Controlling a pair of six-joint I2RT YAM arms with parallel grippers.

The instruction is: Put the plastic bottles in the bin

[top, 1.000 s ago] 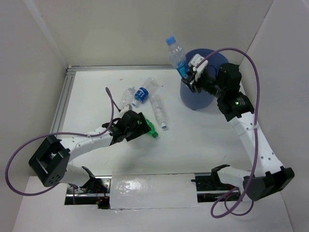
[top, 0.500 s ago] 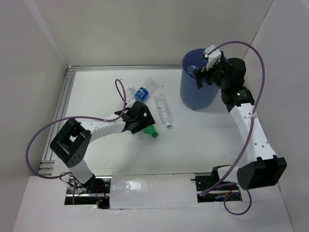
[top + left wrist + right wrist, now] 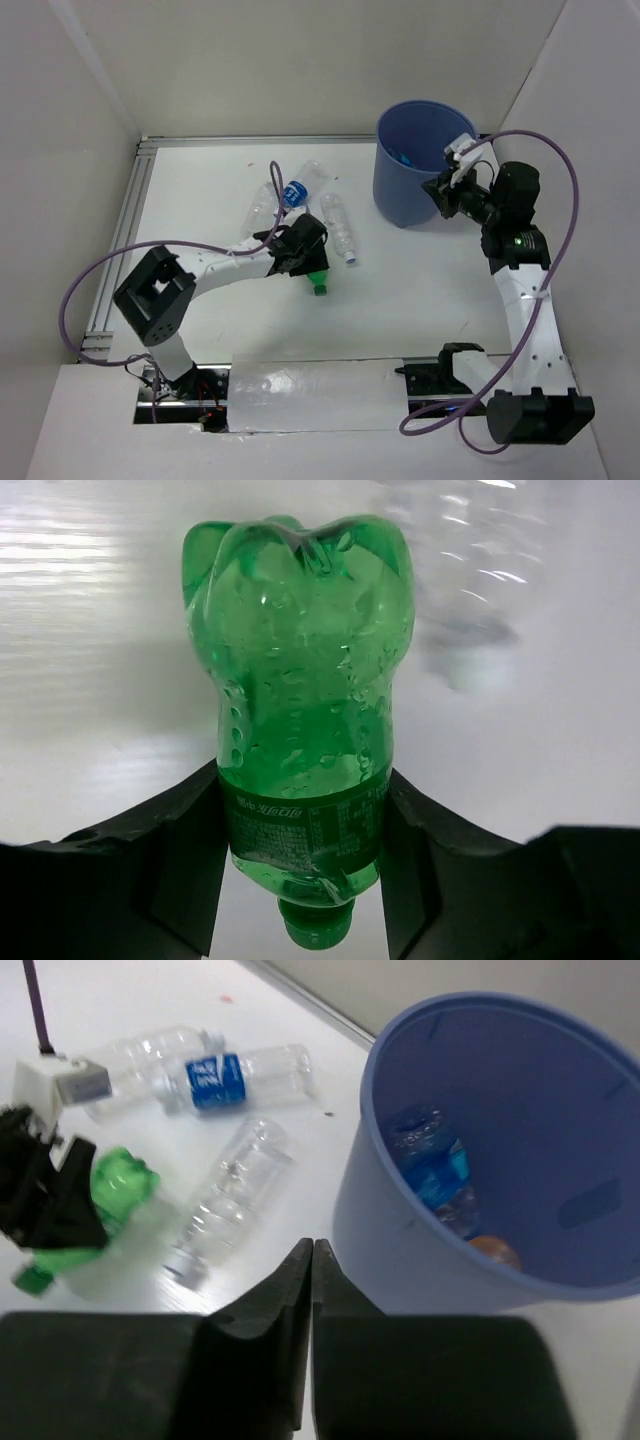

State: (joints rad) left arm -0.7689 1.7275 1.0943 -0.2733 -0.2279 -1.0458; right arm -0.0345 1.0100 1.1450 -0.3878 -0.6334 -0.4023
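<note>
A green plastic bottle (image 3: 300,690) lies cap toward the wrist camera, and my left gripper (image 3: 305,880) is shut on its labelled part, a finger against each side. From above, that gripper (image 3: 306,262) sits mid-table with the green cap (image 3: 318,290) sticking out. The blue bin (image 3: 392,190) stands at the back right; a blue-labelled bottle (image 3: 435,1165) and something orange (image 3: 492,1252) lie inside. My right gripper (image 3: 441,190) hangs beside the bin's right wall, shut and empty, its jaws pressed together (image 3: 311,1252).
Three clear bottles lie on the table left of the bin: one with a blue label (image 3: 294,189), one plain (image 3: 341,230), one partly behind the left arm's cable (image 3: 260,208). A metal rail (image 3: 128,215) runs along the left edge, and white walls enclose the table.
The right gripper let the blue-capped bottle go into the bin, drew back to the bin's right side and shut. The left gripper moved onto the green bottle and closed on it.
</note>
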